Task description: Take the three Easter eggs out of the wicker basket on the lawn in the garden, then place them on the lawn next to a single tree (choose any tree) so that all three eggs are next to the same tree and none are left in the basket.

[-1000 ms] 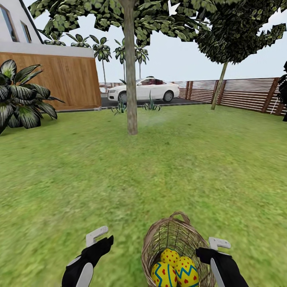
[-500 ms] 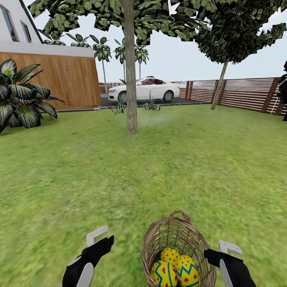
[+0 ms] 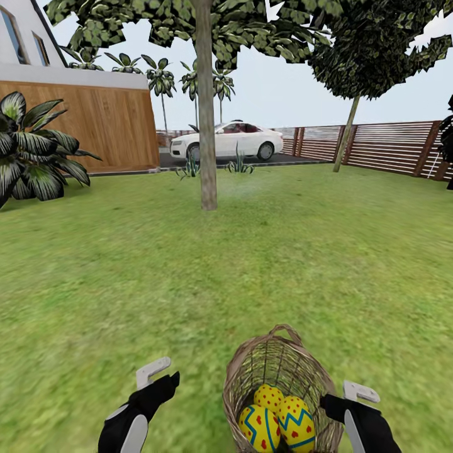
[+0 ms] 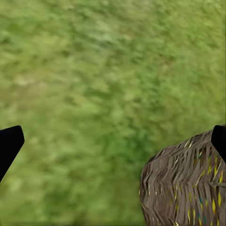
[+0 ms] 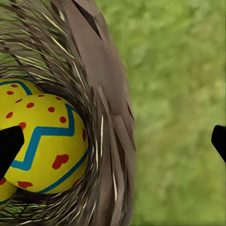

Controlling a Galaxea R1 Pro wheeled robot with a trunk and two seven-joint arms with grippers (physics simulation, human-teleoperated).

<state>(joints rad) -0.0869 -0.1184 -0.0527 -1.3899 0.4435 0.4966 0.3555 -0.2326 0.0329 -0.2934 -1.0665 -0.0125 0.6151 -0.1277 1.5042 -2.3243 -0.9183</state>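
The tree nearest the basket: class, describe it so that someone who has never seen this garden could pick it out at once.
Start from the wide lawn and look straight ahead from the wicker basket toward the white car. The tree stands in open grass in front of that car. Its trunk is thick, upright and grey-brown, unlike the thin leaning trunk by the slatted fence and the slim palms behind.

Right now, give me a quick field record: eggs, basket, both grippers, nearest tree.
eggs: three yellow eggs with blue zigzags and red spots, all inside the basket
basket: round brown woven wicker basket with arched handle, upright on the green lawn
left gripper: open, empty, over grass to the basket's left
right gripper: open, empty, at the basket's right rim
tree: straight grey-brown trunk, well ahead across the grass
task progress: no egg removed yet
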